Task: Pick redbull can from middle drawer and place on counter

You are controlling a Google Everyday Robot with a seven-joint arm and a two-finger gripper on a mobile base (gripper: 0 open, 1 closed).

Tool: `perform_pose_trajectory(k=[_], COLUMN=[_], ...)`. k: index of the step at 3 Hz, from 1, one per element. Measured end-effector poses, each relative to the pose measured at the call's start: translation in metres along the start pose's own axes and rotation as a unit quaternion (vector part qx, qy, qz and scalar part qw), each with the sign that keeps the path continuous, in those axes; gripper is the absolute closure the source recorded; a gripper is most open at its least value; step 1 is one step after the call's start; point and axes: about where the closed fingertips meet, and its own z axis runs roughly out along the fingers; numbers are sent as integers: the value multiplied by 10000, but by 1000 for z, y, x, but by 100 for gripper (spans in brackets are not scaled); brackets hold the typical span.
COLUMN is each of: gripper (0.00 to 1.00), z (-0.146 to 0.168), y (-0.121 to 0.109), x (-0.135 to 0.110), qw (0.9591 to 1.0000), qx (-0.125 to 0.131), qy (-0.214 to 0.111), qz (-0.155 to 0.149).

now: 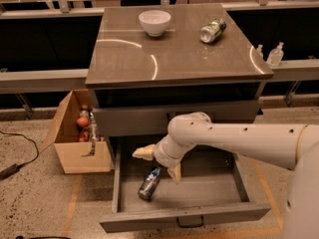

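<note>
While the redbull can (149, 183) lies on its side in the middle drawer (209, 189), the gripper (158, 164) hangs just above it, fingers (143, 152) wide apart, maybe not touching.
</note>
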Motion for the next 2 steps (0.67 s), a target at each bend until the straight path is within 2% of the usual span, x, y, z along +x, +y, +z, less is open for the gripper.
perform_pose_trajectory(k=[1,2], gripper=[0,0], z=[37,85], y=[-3,2], x=[1,10], qw=[9991,9965], qx=[-202,-542], qy=[-180,-445], qz=[-327,-459])
